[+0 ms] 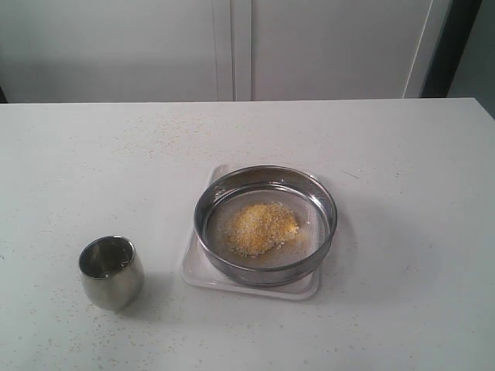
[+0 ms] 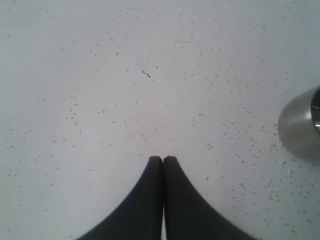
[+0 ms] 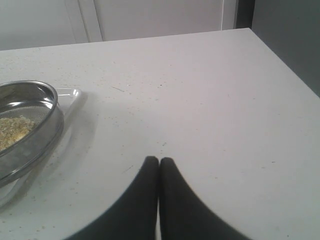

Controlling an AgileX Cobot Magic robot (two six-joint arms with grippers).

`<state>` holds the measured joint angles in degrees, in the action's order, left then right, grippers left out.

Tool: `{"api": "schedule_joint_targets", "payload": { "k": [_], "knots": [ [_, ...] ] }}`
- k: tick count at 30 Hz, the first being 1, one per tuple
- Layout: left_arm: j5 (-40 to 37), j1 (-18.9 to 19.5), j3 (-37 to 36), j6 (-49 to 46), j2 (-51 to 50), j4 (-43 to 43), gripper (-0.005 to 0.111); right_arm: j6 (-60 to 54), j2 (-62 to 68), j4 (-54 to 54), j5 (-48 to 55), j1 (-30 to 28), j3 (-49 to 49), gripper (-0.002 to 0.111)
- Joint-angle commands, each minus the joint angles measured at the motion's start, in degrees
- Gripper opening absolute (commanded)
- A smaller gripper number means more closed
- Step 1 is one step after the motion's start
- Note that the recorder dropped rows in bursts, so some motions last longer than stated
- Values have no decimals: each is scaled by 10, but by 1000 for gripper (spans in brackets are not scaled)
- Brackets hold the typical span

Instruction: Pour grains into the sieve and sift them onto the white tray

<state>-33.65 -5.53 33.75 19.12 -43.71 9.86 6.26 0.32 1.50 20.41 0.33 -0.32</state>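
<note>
- The left gripper (image 2: 163, 159) is seen with jaws pressed together and nothing between them, well apart from the sieve (image 1: 263, 272), on the side where the steel cup (image 2: 297, 125) stands upright.
- The right gripper (image 3: 159, 160) is likewise closed and empty, near the sieve on its opposite side.
- The white tray (image 1: 192, 269) is found directly under the sieve. Its long axis cannot be told, as most of it is covered.
- The sieve is set level, mouth upward. Being round, it has no long axis.
- The grains (image 1: 259, 228) are heaped on the mesh at the sieve's middle.
- Trouble is judged likely from three causes:
  - Closed jaws cannot take the thin, shiny rim, and a poor grip may slip.
  - The sieve reaches almost to the tray's edges, so a wide shake may send grains past the low rim.
  - The tray may be dragged along with the sieve.
</note>
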Motion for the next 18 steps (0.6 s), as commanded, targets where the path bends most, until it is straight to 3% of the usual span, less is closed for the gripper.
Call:
{"api": "schedule_joint_targets", "payload": {
  "k": [1, 18],
  "knots": [
    [-7, 2, 2, 4, 6, -2, 0, -1, -3, 2, -8, -3, 3, 0],
    [-7, 2, 2, 4, 6, -2, 0, 1, -3, 2, -8, 11, 3, 0]
  ]
}}
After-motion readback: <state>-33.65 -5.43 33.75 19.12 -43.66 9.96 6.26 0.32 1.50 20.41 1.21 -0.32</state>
